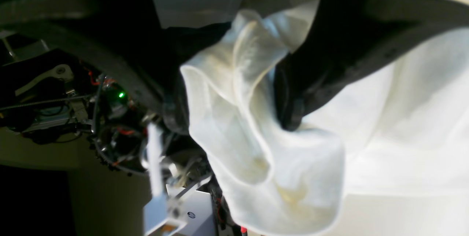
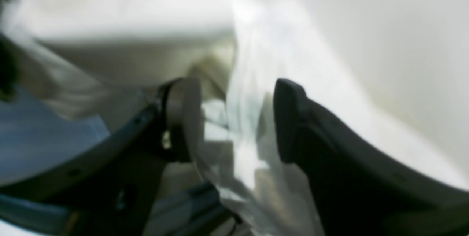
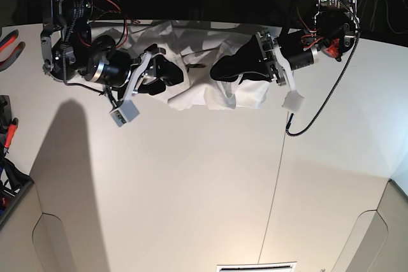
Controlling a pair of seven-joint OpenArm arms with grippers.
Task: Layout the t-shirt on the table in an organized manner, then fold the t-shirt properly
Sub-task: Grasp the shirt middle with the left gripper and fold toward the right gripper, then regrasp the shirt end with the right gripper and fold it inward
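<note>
Cloth from the shirt (image 1: 263,148) drapes between my left gripper's (image 1: 234,118) spread jaws; right gripper (image 2: 234,126) gapes too, so snagging threatens.

Two arms reaching inward toward each other, left tool (image 3: 224,72) with jaws parted, right tool (image 3: 167,73) with jaws spread apart

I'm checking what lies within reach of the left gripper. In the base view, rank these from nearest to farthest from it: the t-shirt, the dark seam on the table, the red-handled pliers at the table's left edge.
From the left gripper:
1. The t-shirt, bunched right at the gripper near the table's far edge.
2. The dark seam, running toward the near edge, on the view's right.
3. The red-handled pliers, far across at the view's left edge.
</note>
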